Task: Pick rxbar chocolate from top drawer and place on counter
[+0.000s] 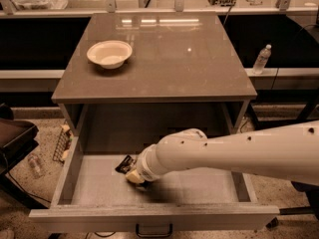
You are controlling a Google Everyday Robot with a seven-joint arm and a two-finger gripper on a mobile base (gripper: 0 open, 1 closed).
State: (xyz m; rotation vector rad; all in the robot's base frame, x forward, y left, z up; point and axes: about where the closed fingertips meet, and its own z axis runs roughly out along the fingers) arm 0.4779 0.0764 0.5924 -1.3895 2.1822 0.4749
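The top drawer (pixel 199 185) is pulled open below the counter (pixel 174 63). The rxbar chocolate (pixel 123 163), a small black wrapper, lies on the drawer floor left of centre, partly covered by my arm. My gripper (pixel 135 177) is down inside the drawer, right at the bar's near right end. The white arm reaches in from the right. I cannot see whether the gripper holds the bar.
A white bowl (pixel 109 53) stands on the counter's back left. A dark pull handle (pixel 153 230) hangs on the drawer front. A plastic bottle (pixel 261 59) stands beyond the counter's right edge. A wire basket (pixel 62 143) and a dark bin (pixel 15 138) are left of the cabinet.
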